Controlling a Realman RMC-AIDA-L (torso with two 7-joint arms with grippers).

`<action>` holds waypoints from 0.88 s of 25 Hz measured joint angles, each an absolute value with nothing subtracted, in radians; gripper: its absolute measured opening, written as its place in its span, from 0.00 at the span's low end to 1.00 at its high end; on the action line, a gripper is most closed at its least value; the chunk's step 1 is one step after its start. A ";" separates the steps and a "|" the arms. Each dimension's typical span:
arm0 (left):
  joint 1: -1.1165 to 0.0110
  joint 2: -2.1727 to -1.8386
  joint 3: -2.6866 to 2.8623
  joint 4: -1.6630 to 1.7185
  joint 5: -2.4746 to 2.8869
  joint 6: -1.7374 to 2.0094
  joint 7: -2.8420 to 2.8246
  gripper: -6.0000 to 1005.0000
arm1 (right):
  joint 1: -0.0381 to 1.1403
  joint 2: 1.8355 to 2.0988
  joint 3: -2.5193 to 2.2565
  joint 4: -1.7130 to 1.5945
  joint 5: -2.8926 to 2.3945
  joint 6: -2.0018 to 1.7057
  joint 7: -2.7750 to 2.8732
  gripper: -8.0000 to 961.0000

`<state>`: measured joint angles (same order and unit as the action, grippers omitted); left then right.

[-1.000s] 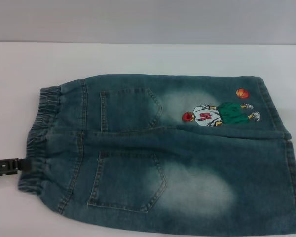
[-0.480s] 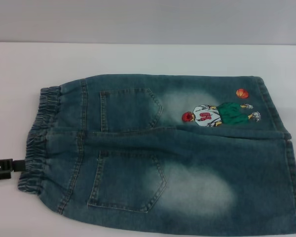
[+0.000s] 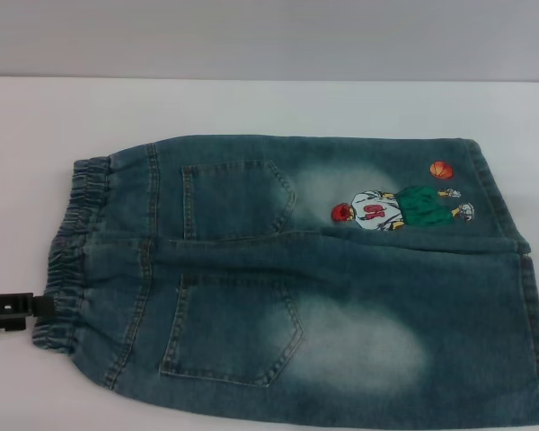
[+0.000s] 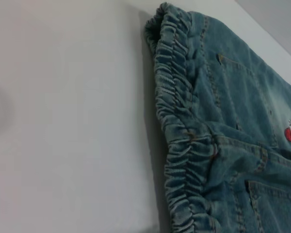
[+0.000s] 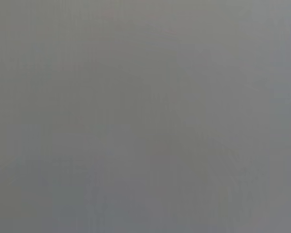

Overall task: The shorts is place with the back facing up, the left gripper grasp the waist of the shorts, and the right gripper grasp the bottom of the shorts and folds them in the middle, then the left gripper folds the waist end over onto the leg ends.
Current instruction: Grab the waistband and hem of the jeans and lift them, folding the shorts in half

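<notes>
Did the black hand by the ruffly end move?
Yes. The left hand slid away from the waist, then back toward it, now touching its edge slightly lower down.

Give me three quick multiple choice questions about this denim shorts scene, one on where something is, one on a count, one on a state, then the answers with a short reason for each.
1. Where is the left gripper?
A. beside the waist
B. over the embroidered cartoon
C. at the leg ends

2. How many back pockets show on the shorts?
A. one
B. two
C. four

3. How do the shorts lie?
A. spread flat, back up
B. folded in half
C. lifted off the table

Answers:
1. A: the head view shows the black claw at the gathered band's edge, on the side away from the hems.
2. B: two patch pockets sit side by side near the waist.
3. A: both legs lie open on the white table, pockets up, with no fold.
</notes>
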<state>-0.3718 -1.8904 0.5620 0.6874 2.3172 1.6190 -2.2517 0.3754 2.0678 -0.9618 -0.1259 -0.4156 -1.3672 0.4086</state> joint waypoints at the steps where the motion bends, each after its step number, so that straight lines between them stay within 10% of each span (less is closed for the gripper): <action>1: -0.373 -1.891 0.562 0.687 2.317 1.619 -2.253 0.65 | 0.376 2.068 -0.962 -0.126 -0.416 -1.367 0.408 0.51; 22: -0.382 -1.903 0.566 0.679 2.327 1.622 -2.269 0.63 | 0.370 2.068 -0.962 -0.126 -0.416 -1.367 0.387 0.51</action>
<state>-0.3816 -1.9027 0.5657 0.6791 2.3272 1.6220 -2.2694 0.3696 2.0677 -0.9618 -0.1258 -0.4158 -1.3667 0.3866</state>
